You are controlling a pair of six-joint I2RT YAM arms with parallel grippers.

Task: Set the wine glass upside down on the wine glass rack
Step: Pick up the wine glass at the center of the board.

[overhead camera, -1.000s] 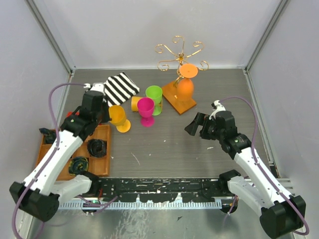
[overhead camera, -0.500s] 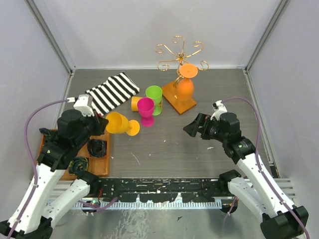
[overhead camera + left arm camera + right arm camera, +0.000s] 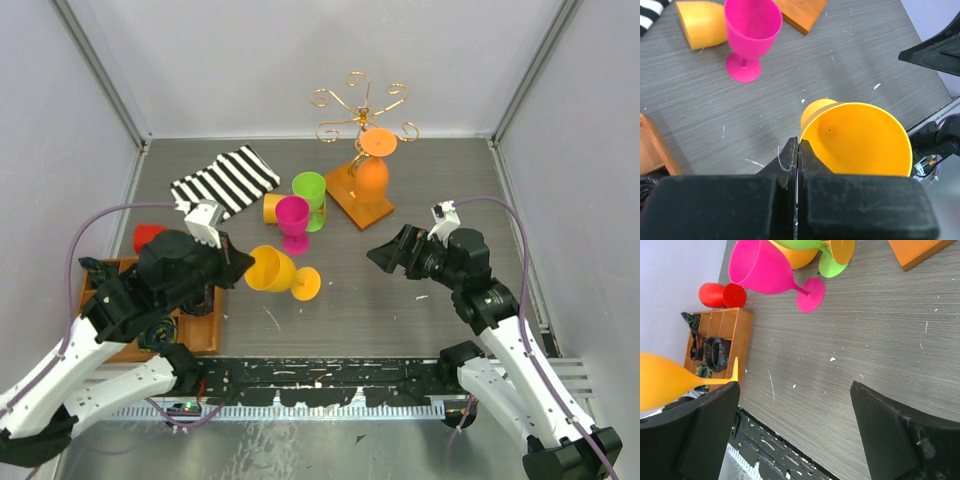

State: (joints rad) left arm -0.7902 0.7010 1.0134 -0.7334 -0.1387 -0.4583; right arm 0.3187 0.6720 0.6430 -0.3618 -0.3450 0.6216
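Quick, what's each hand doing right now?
Left hand: closed on the rim of the yellow plastic wine glass.
Right hand: open, holding nothing.

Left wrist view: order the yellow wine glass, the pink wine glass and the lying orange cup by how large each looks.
1. yellow wine glass: largest, but nearest the camera, so its lead is unsure.
2. pink wine glass.
3. orange cup: smallest, though cropped by the top edge.
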